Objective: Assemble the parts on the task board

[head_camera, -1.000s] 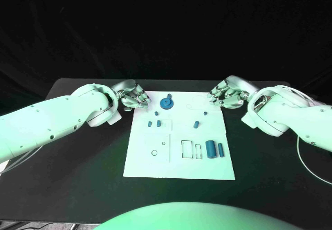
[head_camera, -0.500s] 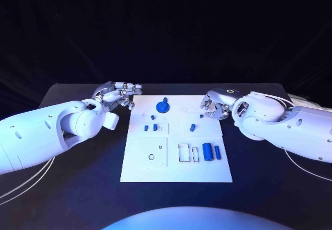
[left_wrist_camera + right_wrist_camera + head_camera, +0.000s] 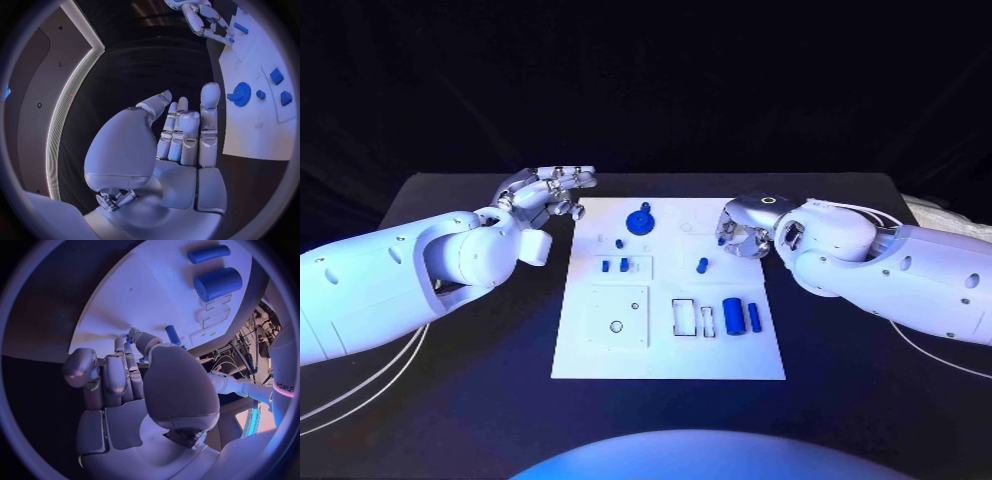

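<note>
The white task board (image 3: pixel 668 340) lies mid-table. On it are a blue gear (image 3: pixel 640 221), small blue pieces (image 3: pixel 615 265), a short peg (image 3: pixel 702 265) and two blue cylinders (image 3: pixel 741 316) beside rectangular slots. My left hand (image 3: pixel 548 190) hovers off the board's far left corner, fingers (image 3: pixel 182 125) stretched out and holding nothing. My right hand (image 3: pixel 744 226) is curled down over the board's far right edge. Its fingertips (image 3: pixel 132 337) meet a tiny blue peg (image 3: pixel 129 340) on the board (image 3: pixel 156 295). Whether the peg is pinched is hidden by the thumb.
The black table (image 3: pixel 459 330) has free room on both sides of the board. My two white forearms reach in across the table's left and right sides. A cable (image 3: pixel 942 360) trails along the right arm.
The left hand has lifted slightly toward the far edge and straightened its fingers. The right hand stays at the board's right edge, settling lower over the tiny peg.
</note>
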Controlling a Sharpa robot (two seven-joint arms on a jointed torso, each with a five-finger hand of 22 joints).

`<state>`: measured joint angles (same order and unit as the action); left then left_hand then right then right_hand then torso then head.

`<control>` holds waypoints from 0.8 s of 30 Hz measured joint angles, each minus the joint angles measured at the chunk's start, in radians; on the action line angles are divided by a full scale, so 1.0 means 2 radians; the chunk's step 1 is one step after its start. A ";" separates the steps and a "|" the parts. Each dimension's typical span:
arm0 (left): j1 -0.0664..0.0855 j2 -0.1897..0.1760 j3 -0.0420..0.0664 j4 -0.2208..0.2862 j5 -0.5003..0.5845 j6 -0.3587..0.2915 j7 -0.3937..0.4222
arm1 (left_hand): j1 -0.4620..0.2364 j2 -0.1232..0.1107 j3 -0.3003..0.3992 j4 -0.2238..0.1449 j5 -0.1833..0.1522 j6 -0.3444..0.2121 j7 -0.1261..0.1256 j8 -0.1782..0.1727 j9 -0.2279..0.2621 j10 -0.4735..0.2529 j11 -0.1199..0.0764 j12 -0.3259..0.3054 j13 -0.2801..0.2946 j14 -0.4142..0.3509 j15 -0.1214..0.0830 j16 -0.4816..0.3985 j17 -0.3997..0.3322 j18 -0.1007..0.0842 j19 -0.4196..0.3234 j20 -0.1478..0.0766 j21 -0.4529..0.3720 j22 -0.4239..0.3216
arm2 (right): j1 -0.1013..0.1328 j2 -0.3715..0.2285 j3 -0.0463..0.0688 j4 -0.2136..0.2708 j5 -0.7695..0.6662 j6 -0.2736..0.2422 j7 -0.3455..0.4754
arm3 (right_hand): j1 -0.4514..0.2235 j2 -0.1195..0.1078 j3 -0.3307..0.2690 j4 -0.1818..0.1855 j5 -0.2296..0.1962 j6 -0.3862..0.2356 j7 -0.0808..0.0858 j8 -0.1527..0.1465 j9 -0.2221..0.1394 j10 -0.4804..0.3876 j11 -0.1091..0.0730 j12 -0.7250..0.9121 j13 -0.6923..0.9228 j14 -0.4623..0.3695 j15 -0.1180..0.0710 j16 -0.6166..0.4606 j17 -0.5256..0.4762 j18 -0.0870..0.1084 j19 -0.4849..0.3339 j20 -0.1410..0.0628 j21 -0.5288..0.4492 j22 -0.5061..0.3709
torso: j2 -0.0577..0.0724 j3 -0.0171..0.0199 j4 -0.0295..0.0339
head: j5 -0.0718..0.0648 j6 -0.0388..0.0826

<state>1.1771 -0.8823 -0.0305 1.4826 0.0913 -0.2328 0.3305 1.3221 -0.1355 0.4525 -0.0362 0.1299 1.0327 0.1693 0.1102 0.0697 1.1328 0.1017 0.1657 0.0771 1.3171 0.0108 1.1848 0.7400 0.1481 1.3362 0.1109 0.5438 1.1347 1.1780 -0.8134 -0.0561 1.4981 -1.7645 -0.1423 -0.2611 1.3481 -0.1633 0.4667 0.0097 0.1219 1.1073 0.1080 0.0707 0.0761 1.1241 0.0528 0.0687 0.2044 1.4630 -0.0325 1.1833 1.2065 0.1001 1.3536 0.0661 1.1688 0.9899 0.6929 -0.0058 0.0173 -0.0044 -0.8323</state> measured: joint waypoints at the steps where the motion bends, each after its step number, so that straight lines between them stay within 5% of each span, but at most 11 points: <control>1: 0.000 0.000 0.000 0.000 0.001 0.000 0.001 | 0.000 0.000 0.000 0.000 0.000 0.000 0.000 0.000 0.000 0.000 0.000 0.000 0.000 0.000 0.000 0.000 0.000 0.000 0.000 0.000 0.000 0.000 | 0.000 0.001 0.000 0.000 -0.001 0.001 0.000 | 0.003 0.003 0.000 0.000 0.000 0.002 0.000 -0.001 0.000 0.003 0.000 0.000 -0.002 0.000 0.000 -0.002 0.000 0.000 0.000 0.000 0.000 0.000 | 0.000 0.0000 0.0000 | 0.000 -0.001; 10: 0.000 -0.001 0.000 0.000 0.008 -0.002 0.004 | 0.001 0.001 0.000 0.000 0.000 0.000 0.000 0.000 0.000 0.000 0.000 0.000 0.000 0.000 0.000 0.000 0.000 0.000 0.000 0.000 0.000 -0.001 | -0.001 0.006 0.001 -0.001 -0.003 0.004 0.001 | 0.006 0.006 0.007 -0.001 -0.002 0.011 -0.001 -0.002 0.003 0.014 -0.001 0.000 -0.015 0.000 0.000 -0.002 0.002 0.000 0.002 -0.002 0.000 0.008 | 0.000 0.0003 0.0000 | 0.002 -0.002; 24: 0.000 -0.001 0.000 0.000 0.010 -0.002 0.004 | 0.003 0.003 -0.001 -0.001 0.000 0.000 0.000 0.000 0.000 0.000 0.000 0.000 0.000 0.000 0.000 0.000 0.000 0.000 0.000 0.000 -0.002 -0.001 | -0.002 0.015 0.002 -0.011 -0.003 0.006 0.002 | 0.018 0.032 0.030 -0.016 -0.018 0.036 0.000 0.003 0.007 0.050 -0.002 0.004 -0.034 0.000 0.000 0.014 0.010 0.000 0.012 0.001 0.016 0.025 | -0.001 -0.0002 0.0004 | 0.002 -0.004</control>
<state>1.1769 -0.8844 -0.0306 1.4816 0.1117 -0.2372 0.3382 1.3274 -0.1302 0.4498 -0.0389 0.1299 1.0326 0.1692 0.1102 0.0698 1.1328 0.1017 0.1657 0.0772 1.3172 0.0108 1.1848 0.7393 0.1478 1.3362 0.1109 0.5402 1.1319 1.1735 -0.7838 -0.0515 1.4752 -1.7705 -0.1306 -0.2569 1.3847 -0.1000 0.5262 -0.0225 0.0862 1.1792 0.1075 0.0771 0.0897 1.2236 0.0494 0.0775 0.1367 1.4629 -0.0324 1.2107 1.2263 0.1001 1.3771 0.0682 1.2001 1.0409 0.6913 -0.0062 0.0180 -0.0002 -0.8406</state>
